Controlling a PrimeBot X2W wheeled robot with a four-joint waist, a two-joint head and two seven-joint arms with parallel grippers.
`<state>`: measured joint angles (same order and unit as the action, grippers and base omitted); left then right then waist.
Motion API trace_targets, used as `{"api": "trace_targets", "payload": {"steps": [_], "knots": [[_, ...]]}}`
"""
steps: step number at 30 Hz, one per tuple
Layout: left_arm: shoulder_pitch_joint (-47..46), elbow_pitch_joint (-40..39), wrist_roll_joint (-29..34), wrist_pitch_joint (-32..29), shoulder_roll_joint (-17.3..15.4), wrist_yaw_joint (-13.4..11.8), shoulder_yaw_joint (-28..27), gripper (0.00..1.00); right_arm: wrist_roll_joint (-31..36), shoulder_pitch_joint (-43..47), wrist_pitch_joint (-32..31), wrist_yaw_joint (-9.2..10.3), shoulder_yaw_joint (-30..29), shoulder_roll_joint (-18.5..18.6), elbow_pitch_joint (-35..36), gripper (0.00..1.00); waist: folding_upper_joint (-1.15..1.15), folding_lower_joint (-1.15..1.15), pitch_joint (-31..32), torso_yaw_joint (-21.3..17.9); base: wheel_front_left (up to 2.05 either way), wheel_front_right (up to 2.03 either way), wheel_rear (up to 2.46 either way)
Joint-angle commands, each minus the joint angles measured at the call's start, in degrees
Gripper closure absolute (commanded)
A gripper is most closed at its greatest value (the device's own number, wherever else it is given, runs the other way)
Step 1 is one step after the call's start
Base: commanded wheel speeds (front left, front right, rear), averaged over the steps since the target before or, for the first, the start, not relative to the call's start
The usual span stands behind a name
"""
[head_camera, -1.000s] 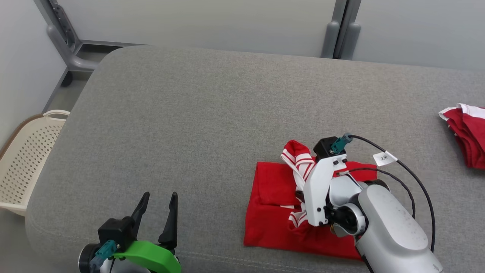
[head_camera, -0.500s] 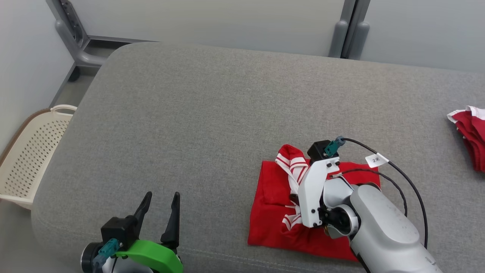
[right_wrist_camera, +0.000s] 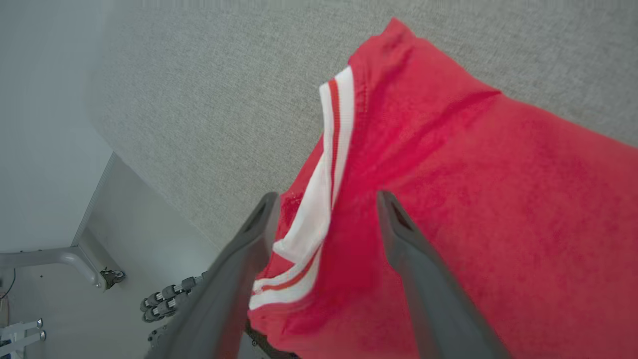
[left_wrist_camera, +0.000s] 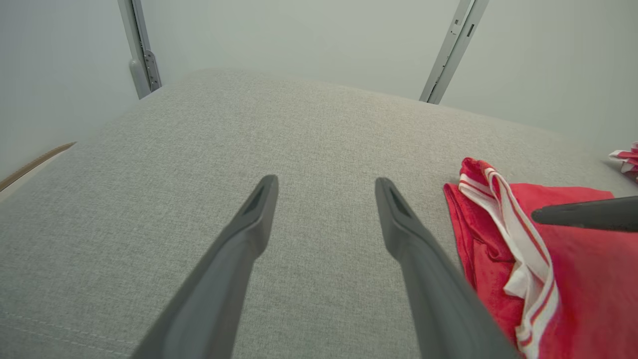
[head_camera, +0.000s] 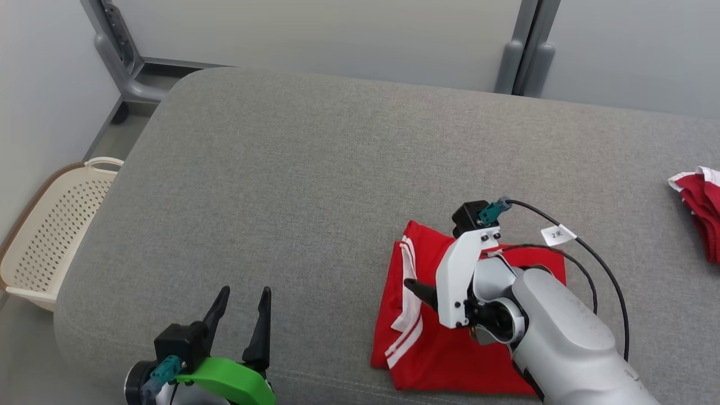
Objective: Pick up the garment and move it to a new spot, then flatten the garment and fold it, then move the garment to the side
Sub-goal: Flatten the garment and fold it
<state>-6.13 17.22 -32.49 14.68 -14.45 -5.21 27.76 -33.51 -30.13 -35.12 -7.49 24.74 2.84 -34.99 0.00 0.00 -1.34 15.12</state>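
Both jaws stand wide and hold nothing: your right gripper hangs spread over the garment, just above its striped edge, and your left gripper is open over bare cushion, off to the garment's left. The garment lies near the cushion's front edge as a rough folded rectangle, so I judge you're in the folding step, with a fold laid down. Next you'll likely need to check that the fold is square, then pinch through all layers to shift it aside. It's soft, limp red knit with white stripes along one rumpled edge. The cushion is a coarse grey weave that may drag the cloth.
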Motion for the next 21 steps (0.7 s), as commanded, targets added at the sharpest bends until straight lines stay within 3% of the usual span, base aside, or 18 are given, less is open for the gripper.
{"api": "trace_targets", "payload": {"steps": [1, 10, 16, 21], "knots": [[0.34, 0.21, -0.11, 0.19, -0.18, 0.15, -0.10, 0.00, -1.02, -1.03, 1.23, 0.00, 0.31, 0.14, -0.36, 0.00, 0.00, 0.00, 0.36, -0.14, 0.00, 0.00, 0.00], [1.24, -0.10, -0.34, 0.30, -0.72, -0.21, -0.24, 0.00, 2.10, -3.63, 8.80, 0.00, -4.75, 0.17, -3.15, 0.00, 0.00, 0.00, 1.51, -1.34, 0.00, 0.00, 0.00], [1.95, -0.48, -0.44, 0.33, -0.95, -0.43, -0.14, 0.00, 10.91, -2.49, 9.78, 0.00, -12.68, 0.17, -4.09, 0.00, 0.00, 0.00, 2.12, -2.40, 0.00, 0.00, 0.00], [2.20, -0.84, -0.56, 0.36, -1.12, -0.81, -0.38, 0.00, 17.91, 1.03, 7.65, 0.00, -20.66, 0.15, 0.29, 0.00, 0.00, 0.00, 2.32, -3.57, 0.00, 0.00, 0.00]]}}
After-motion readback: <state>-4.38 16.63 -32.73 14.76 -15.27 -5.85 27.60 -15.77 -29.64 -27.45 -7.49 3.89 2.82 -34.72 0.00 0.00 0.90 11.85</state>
